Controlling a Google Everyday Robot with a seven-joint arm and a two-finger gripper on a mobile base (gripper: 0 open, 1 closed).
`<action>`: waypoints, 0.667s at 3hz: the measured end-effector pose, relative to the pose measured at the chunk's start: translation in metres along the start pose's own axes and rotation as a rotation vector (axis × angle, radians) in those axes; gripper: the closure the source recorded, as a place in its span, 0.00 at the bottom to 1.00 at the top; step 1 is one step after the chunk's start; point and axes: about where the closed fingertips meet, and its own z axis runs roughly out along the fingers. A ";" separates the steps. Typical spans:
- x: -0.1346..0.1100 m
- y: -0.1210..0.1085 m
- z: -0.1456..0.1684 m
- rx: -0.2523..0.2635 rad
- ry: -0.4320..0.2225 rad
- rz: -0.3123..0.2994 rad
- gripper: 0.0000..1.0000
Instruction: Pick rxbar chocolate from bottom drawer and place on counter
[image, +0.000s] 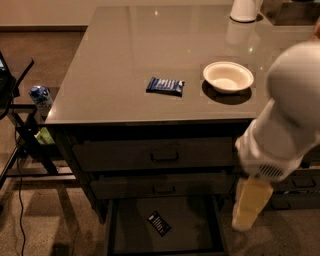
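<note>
Rxbar chocolate (159, 223) flat in open bottom drawer (192, 227): likely light, thin, slick wrapper; pinch across narrow width; tool (245, 217) hangs right of drawer, open-or-closed state cannot tell.

This looks like a kitchenette or break area set up for robot trials: a glossy grey counter (125, 60) tops dark handled drawers (155, 156), with a white bowl (228, 76) and a blue-wrapped snack bar (165, 85) on it. At the left a drink can (40, 96) sits on a folding stand (23, 134) with a cable (20, 200) trailing down, and the robot's gripper (251, 204) hangs at the right, beside the open bottom drawer (195, 227)
</note>
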 end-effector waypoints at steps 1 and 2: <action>0.014 0.041 0.065 -0.115 0.052 0.031 0.00; 0.013 0.042 0.061 -0.101 0.054 0.025 0.00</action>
